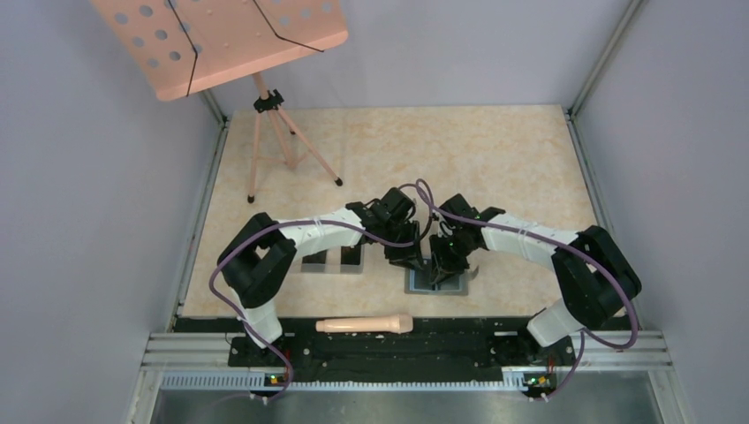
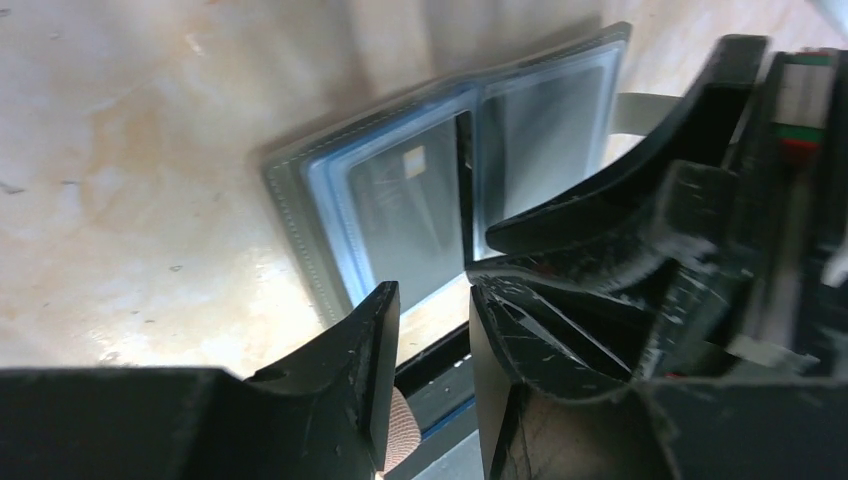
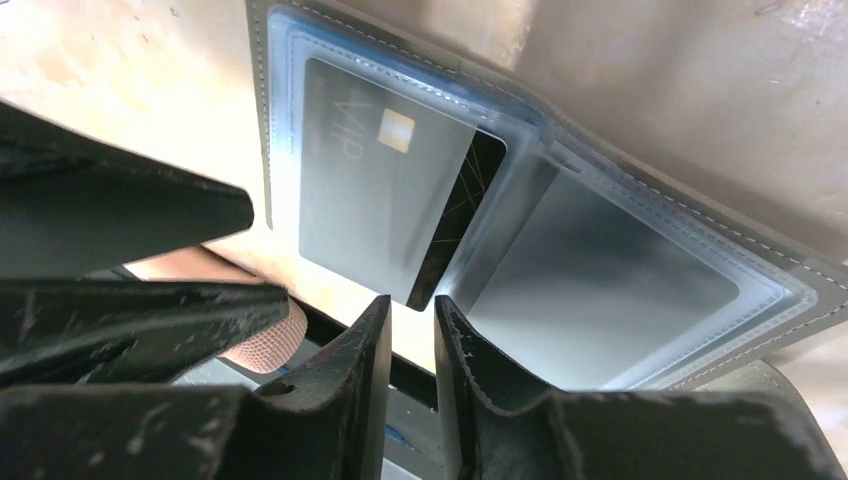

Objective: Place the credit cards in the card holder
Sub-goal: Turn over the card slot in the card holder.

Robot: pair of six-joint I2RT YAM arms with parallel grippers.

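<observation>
**One card nearly seated, both pincers empty**

One of the credit cards (image 3: 370,200) lies most of the way inside a clear pocket of the card holder (image 3: 620,270), which is spread open and flat on the tabletop (image 1: 495,159). The card's dark trailing edge pokes out at the centre fold, just ahead of the tips of the right pincer (image 3: 412,310). That pincer's jaws stand narrowly parted with nothing between them. The left pincer (image 2: 432,295), close beside it, is released too, its jaws wider apart and empty, with the holder just beyond its tips.

On handling, my judgement is that the card is thin, stiff and light (and probably slick against the sleeve). A push on its exposed edge should slide it in, with no pinch needed. The holder looks soft and light, so it would likely skid or fold if shoved. Pressing down on the leaf ahead of the left pincer would steady it. If the card must be gripped, the protruding strip is the only place to take it.
</observation>
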